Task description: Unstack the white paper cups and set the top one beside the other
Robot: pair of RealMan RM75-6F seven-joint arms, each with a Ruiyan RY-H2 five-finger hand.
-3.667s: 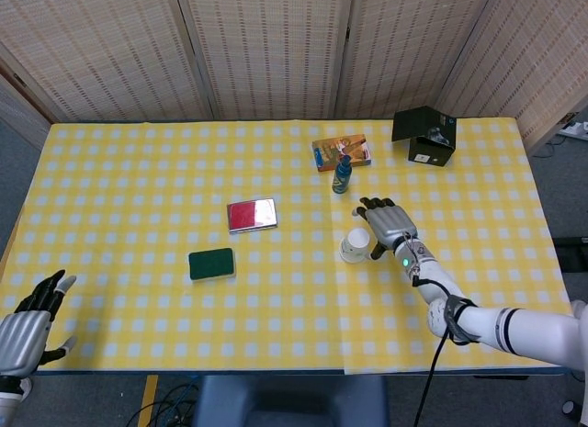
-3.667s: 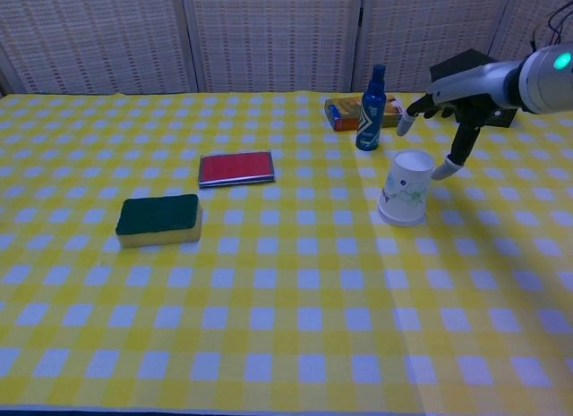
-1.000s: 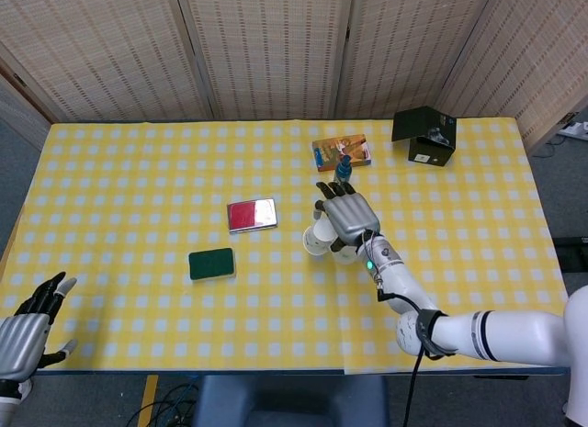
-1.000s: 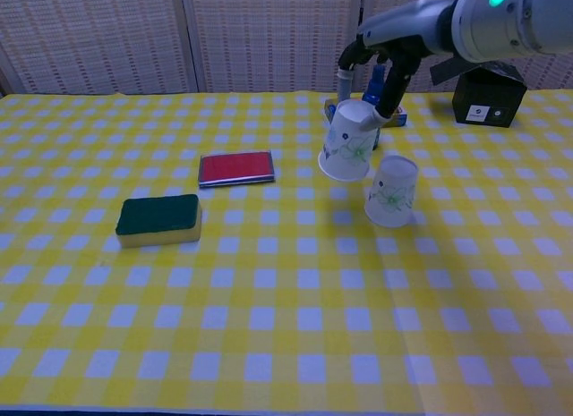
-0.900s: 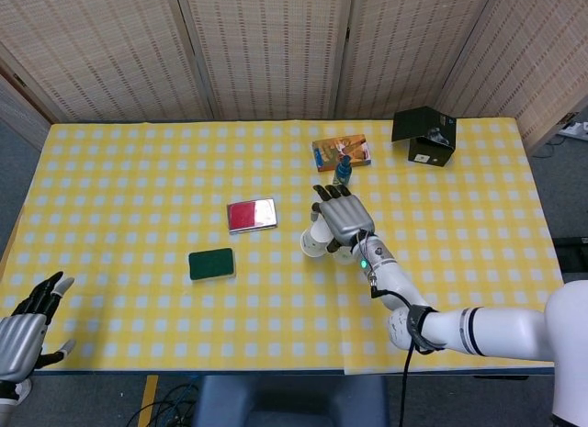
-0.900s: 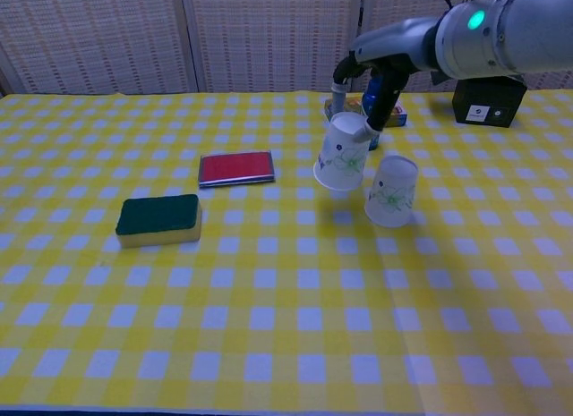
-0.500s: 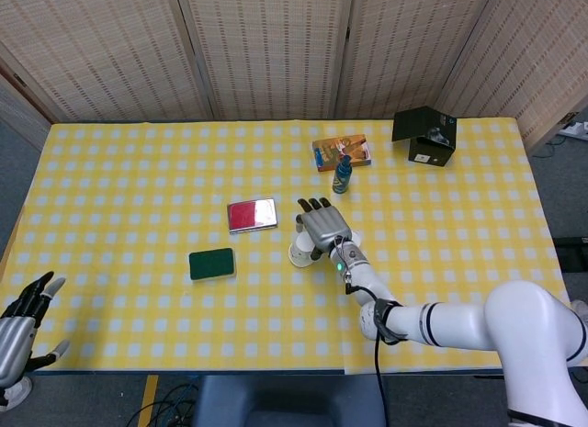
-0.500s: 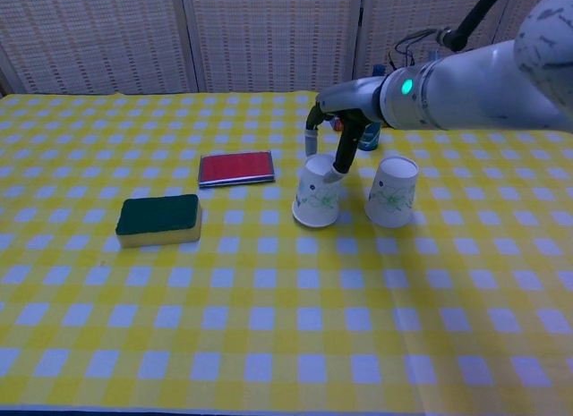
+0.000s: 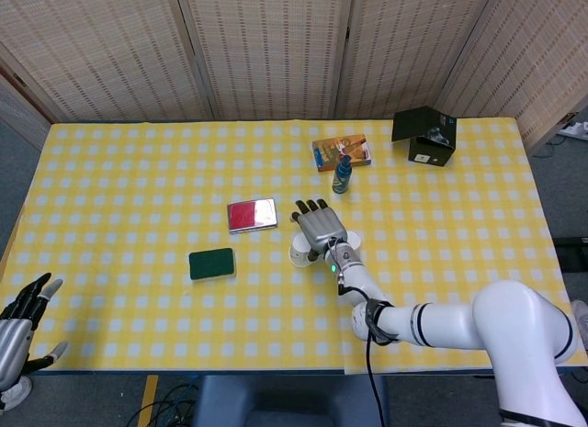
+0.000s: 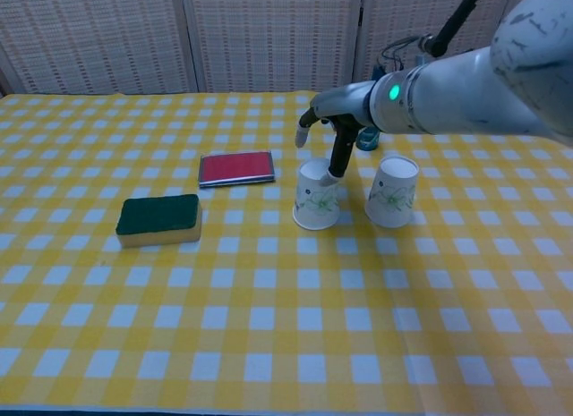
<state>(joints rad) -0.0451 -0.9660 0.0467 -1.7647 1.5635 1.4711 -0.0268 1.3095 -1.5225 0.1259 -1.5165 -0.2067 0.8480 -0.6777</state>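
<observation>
- Two white paper cups are standing upside down on the yellow-checked tabletop (image 10: 269,344), just beside each other but apart: the left cup (image 10: 316,195) and the right cup (image 10: 392,191).
- The right robot hand (image 10: 329,130) is hovering over the left cup with its fingers spread; one fingertip (image 10: 330,176) is reaching down to the cup's upturned base, and it seems to be touching it, though the chest view does not settle this.
- That hand is holding nothing; in the head view it (image 9: 319,225) is covering part of the left cup (image 9: 299,255).
- The left robot hand (image 9: 16,328) is sitting at the lower left corner of the head view, reaching over the tabletop's near left corner, fingers apart and holding nothing.
- A green sponge (image 10: 158,218) is lying well left of the cups, with a red card (image 10: 236,167) behind it.
- A blue bottle (image 9: 342,174), a colourful box (image 9: 341,152) and a black box (image 9: 424,136) are standing farther back.
</observation>
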